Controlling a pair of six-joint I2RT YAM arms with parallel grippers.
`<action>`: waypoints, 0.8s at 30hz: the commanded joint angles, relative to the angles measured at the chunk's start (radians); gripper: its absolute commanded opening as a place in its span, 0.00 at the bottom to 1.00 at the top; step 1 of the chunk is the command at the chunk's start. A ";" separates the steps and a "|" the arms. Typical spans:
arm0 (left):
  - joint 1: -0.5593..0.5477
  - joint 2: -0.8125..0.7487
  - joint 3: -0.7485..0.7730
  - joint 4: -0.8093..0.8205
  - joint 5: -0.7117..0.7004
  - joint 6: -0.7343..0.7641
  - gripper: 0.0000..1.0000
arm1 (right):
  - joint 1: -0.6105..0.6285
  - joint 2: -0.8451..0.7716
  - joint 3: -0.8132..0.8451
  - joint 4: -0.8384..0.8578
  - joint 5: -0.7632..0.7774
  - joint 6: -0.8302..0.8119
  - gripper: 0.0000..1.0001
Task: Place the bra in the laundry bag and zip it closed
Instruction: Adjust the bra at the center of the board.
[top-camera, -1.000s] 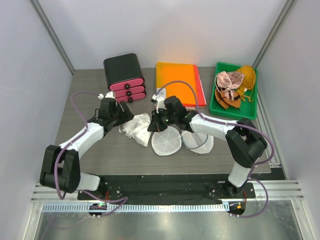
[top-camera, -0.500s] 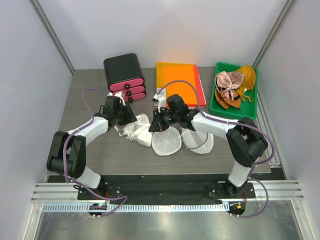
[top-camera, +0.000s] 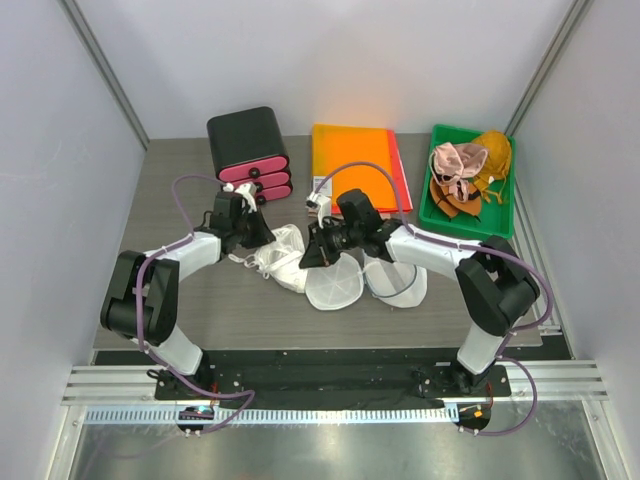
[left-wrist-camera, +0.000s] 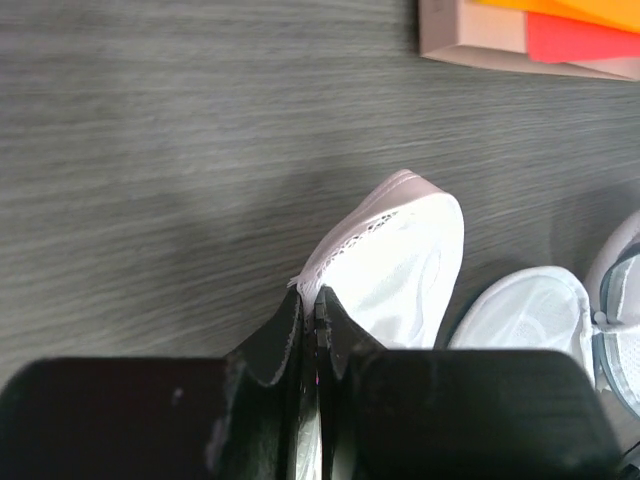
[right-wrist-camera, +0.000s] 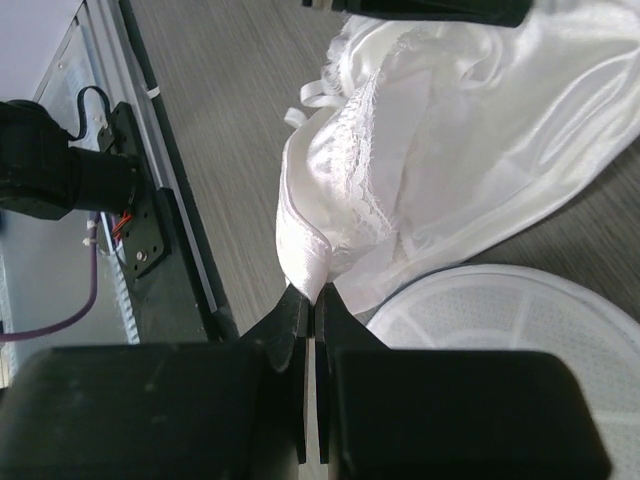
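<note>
1. Top external view: the bra (top-camera: 280, 258) lies crumpled on the table (top-camera: 230, 312), touching the left side of the open laundry bag (top-camera: 333, 287), whose two mesh halves lie side by side.
2. The left gripper (top-camera: 264, 238) has its jaws pressed together on the bra's far-left edge. The right gripper (top-camera: 307, 258) pinches the lacy hem nearest the bag.
3. Likely risk: both holds catch only thin hems, so the slippery fabric could slide out on lifting. A loose strap could also drape over the rim and foul the zipper.
</note>
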 joint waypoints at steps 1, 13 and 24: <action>0.002 -0.030 -0.019 0.125 0.088 0.048 0.06 | 0.013 -0.098 -0.013 -0.010 -0.056 -0.037 0.01; 0.004 -0.040 -0.073 0.157 0.194 0.072 0.06 | -0.056 0.150 0.199 0.062 0.085 0.041 0.01; 0.004 -0.115 -0.068 0.113 0.058 0.071 0.64 | -0.099 0.252 0.283 0.033 0.068 0.038 0.01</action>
